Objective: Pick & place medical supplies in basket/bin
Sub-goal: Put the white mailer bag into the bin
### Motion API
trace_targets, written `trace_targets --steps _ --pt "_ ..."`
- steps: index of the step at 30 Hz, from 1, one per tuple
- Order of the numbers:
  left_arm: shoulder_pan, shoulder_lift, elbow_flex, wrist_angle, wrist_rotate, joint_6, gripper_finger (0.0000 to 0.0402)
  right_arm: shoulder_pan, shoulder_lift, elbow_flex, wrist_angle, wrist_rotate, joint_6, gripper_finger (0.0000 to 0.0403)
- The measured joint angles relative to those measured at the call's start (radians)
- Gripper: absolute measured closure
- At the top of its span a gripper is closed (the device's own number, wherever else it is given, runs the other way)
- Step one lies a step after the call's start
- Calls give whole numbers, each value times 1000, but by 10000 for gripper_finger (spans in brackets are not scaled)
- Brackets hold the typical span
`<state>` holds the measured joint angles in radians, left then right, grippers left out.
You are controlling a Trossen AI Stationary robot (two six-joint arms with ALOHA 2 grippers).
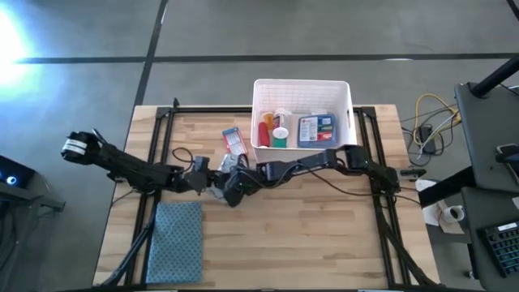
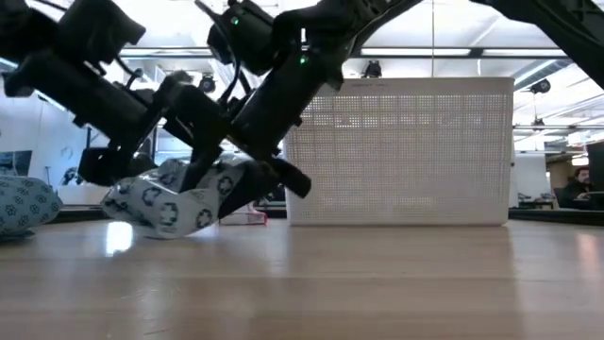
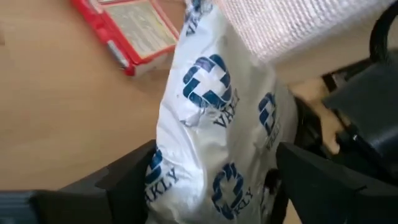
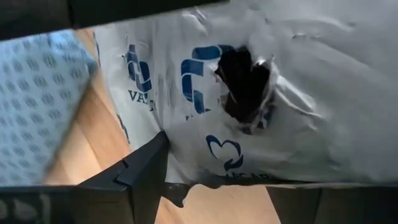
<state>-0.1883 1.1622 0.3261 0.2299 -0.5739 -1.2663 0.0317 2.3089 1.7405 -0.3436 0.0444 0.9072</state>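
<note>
A white crinkly pouch (image 2: 179, 206) printed with blue crosses lies left of the table's middle, its lower end on the wood. My left gripper (image 1: 209, 180) comes at it from the left and my right gripper (image 1: 233, 188) from the right; the right is shut on it, the left is still closing. The pouch (image 4: 298, 93) has a dark torn hole. The white perforated bin (image 1: 345, 97) stands at the far middle, holding a red tube, orange vials, a white bottle and a blue packet (image 1: 315, 130). A red-white small box (image 1: 233, 140) lies flat just left of the bin. My left gripper (image 3: 211, 168) has the pouch's near end (image 3: 205, 155) between its two fingers (image 3: 124, 177), which come slanting down from the table's left. The pouch bulges up past the fingers and lies tilted. My right gripper (image 4: 217, 180) holds the pouch by its lower edge (image 4: 186, 180), beside one finger (image 4: 146, 168). It comes slanting down from the right; the other finger's contact is hidden by the pouch.
A blue-grey folded cloth (image 1: 177, 231) lies flat near the table's near left corner. Black frame rails (image 1: 154, 154) run along the left and right sides of the wooden table. Bare wood spreads across the near middle and right (image 1: 324, 235).
</note>
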Motion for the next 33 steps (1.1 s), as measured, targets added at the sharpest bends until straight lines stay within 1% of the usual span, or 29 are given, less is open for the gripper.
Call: trace_targets --steps 4,7,9,12,14,20,24,27,29,31,33 --pt "-1 -37 52 -88 33 29 149 14 -42 -1 -76 40 -119 172" --pt "-2 -61 75 -108 69 69 197 36 -73 -3 -100 83 -203 172" --pt "-3 -76 94 -106 92 98 233 50 -90 -4 -113 91 -256 172" --pt "-3 -100 120 -116 122 129 283 65 -114 -4 -151 95 -283 172" --pt "-3 -120 140 -130 140 136 303 74 -137 -3 -192 93 -297 172" --pt "-3 -170 220 -166 147 204 304 122 -251 -10 -347 91 -452 172" --pt "-1 -173 324 -196 129 264 303 162 -373 -12 -463 108 -513 172" --pt "0 -158 449 -196 93 373 302 197 -484 -20 -529 197 -506 172" --pt "15 -136 550 -195 69 483 301 222 -554 -33 -564 290 -478 172" --pt "45 -95 655 -207 48 594 301 246 -625 -50 -583 387 -433 172" --pt "101 -39 764 -229 50 699 300 264 -690 -69 -602 468 -388 172"
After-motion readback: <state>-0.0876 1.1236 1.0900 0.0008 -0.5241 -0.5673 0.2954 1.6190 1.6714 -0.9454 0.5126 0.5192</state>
